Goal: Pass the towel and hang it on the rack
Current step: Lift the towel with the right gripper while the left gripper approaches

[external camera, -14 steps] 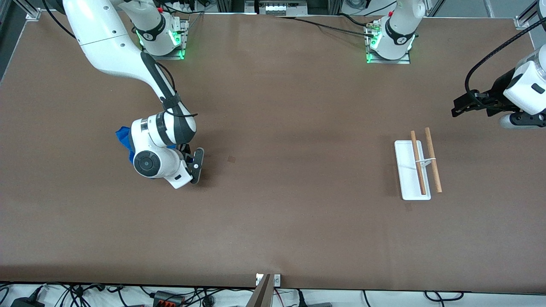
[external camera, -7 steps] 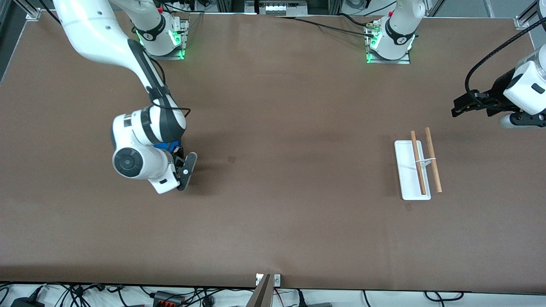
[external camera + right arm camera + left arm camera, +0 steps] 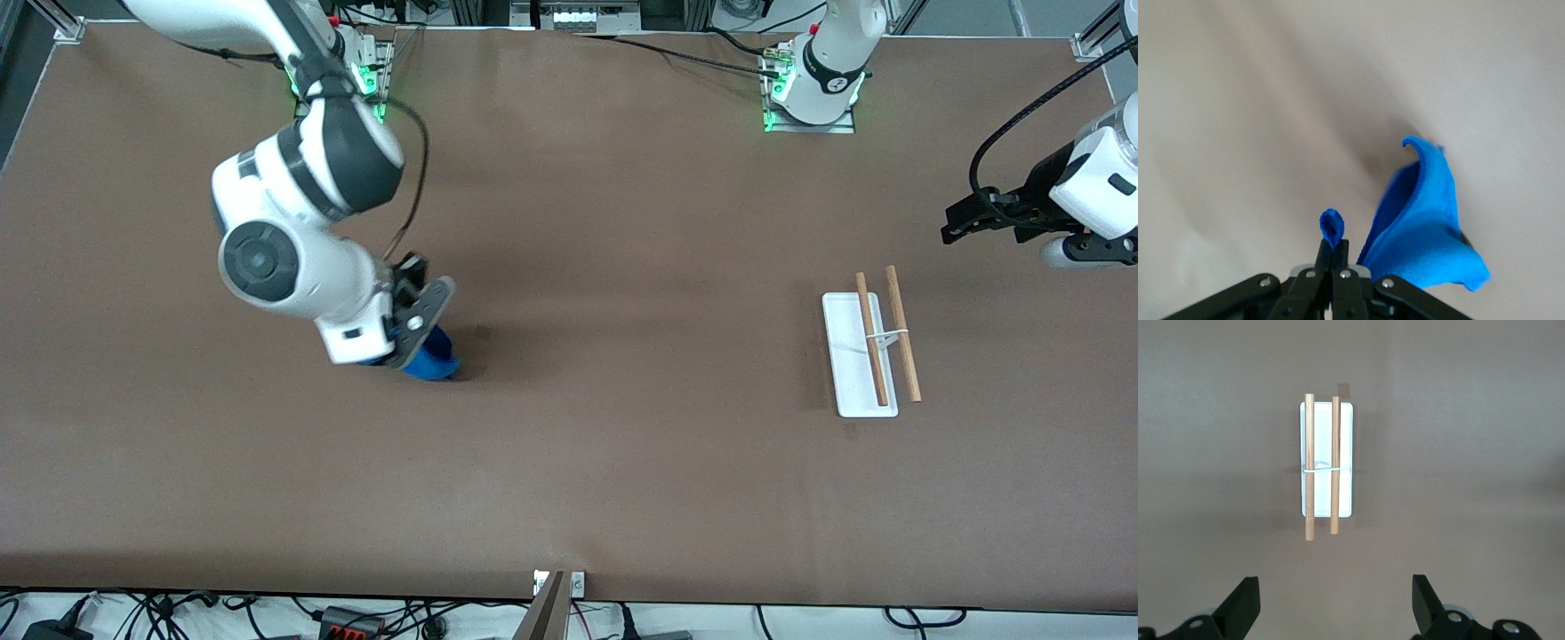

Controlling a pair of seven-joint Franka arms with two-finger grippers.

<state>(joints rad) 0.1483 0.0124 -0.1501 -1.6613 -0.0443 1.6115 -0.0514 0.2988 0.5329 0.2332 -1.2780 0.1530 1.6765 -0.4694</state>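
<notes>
The rack (image 3: 870, 342) serves as the landmark: a flat white base lying on the brown desk (image 3: 622, 462) toward the left arm's end, with a thin white support carrying two parallel light-brown wooden rods. In the left wrist view the rack (image 3: 1325, 463) shows both rods bare, one over the base and the other along its edge.

Well away from the rack, toward the right arm's end of the desk, the right pincer (image 3: 411, 342) is up over the desk with the royal-blue towel (image 3: 431, 363) hanging bunched under it. In the right wrist view the right pincer (image 3: 1332, 257) is closed tight on the cloth: a small blue fold pokes out between the pressed-together fingers (image 3: 1323, 260), and the bulk of the towel (image 3: 1421, 227) drapes beside them above the desk.

Over the desk's edge at the left arm's end, farther from the front camera than the rack, the left pincer (image 3: 965, 220) waits. The left wrist view shows the left pincer (image 3: 1336, 607) spread wide with nothing between its fingertips (image 3: 1245, 603).
</notes>
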